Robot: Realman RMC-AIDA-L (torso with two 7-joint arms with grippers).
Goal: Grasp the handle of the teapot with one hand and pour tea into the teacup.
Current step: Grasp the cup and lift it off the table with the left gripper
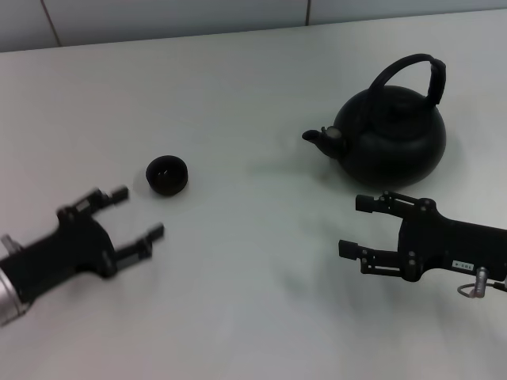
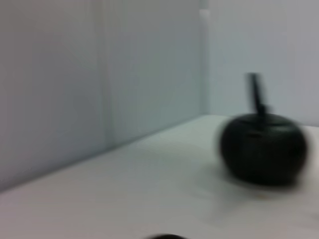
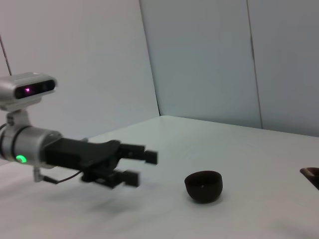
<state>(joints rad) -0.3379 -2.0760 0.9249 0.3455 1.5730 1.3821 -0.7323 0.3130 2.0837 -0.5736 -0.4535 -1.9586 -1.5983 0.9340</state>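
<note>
The matte-black teapot [image 1: 392,138] stands at the right rear of the white table, spout pointing left. Its arched handle [image 1: 412,71] rises over the top. It also shows in the left wrist view [image 2: 263,149], with the handle [image 2: 255,92] edge-on. The tiny black teacup [image 1: 167,175] sits left of centre, and it shows in the right wrist view [image 3: 203,185]. My right gripper [image 1: 356,226] is open and empty, in front of the teapot and apart from it. My left gripper [image 1: 139,214] is open and empty, just in front of the teacup; it also shows in the right wrist view [image 3: 142,167].
The white table [image 1: 253,301] runs back to a pale panelled wall [image 1: 158,16]. The spout tip [image 3: 311,175] just shows in the right wrist view.
</note>
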